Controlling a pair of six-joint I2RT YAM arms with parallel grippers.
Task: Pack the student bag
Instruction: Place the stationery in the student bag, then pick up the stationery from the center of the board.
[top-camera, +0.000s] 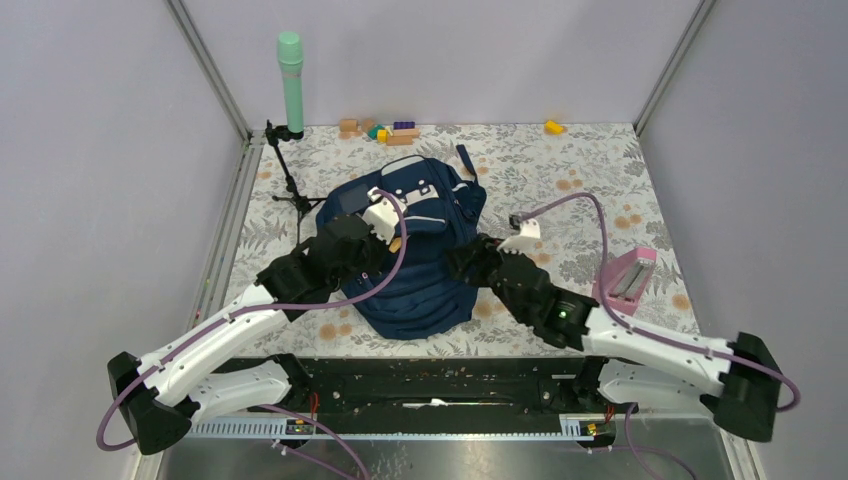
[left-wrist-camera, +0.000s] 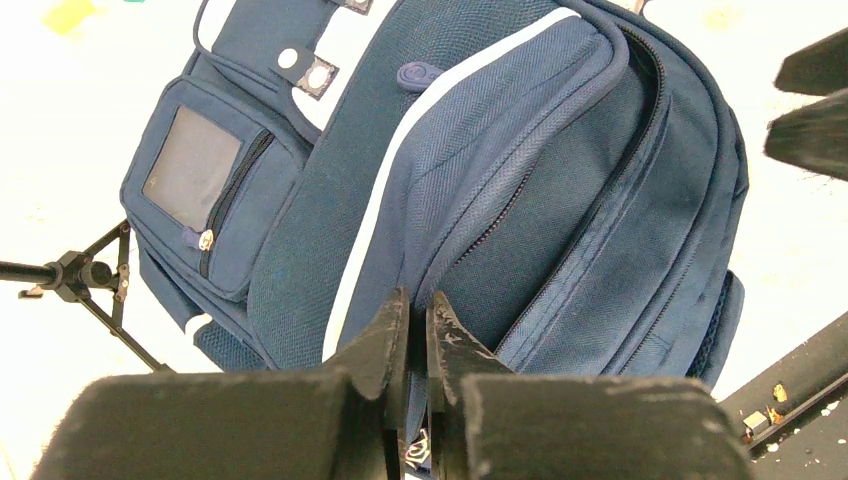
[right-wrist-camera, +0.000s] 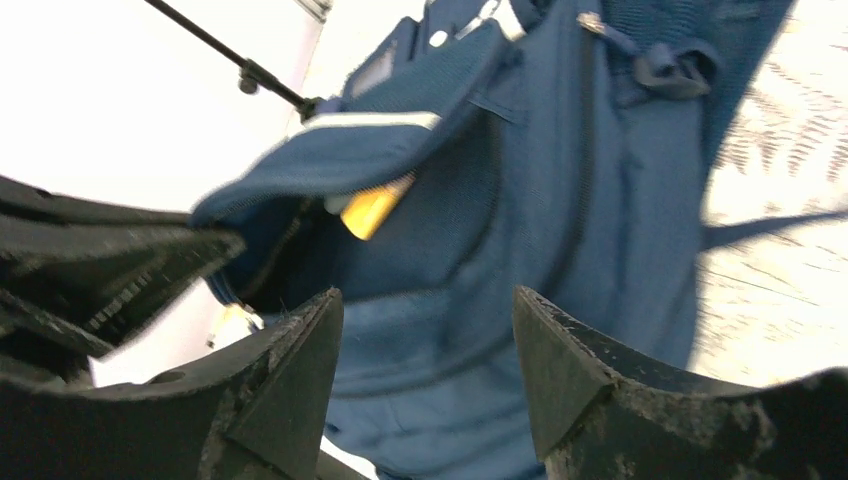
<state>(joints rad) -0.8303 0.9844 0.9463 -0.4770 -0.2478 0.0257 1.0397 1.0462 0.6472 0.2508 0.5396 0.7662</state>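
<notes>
bag (top-camera: 425, 275) fills worktop (top-camera: 570, 170) centre, tripod (top-camera: 291, 180) just beside its far-left corner, blocks (top-camera: 392, 130) along far edge, pink box (top-camera: 627, 278) near right edge, open room far-right of bag

L end effector (left-wrist-camera: 418, 302) closed tight on student bag (left-wrist-camera: 560, 200) fabric; tripod (left-wrist-camera: 90, 280) left.

Plainly a robotics lab, arranged as a closed test cell. Boxed in by plain pale-grey panels (top-camera: 450, 50) set in aluminium corner posts (top-camera: 210, 65). Built around a desk (top-camera: 560, 170) with a floral printed cover, with a left arm (top-camera: 215, 345) and a right arm (top-camera: 660, 345) bolted to a black rail (top-camera: 440, 380) and trailing purple cables (top-camera: 603, 250). Dressed with props: a black tripod stand (top-camera: 290, 180), a mint-green cylinder (top-camera: 291, 80) upright at its top, and coloured toy blocks (top-camera: 385, 130) by the back panel.
</notes>
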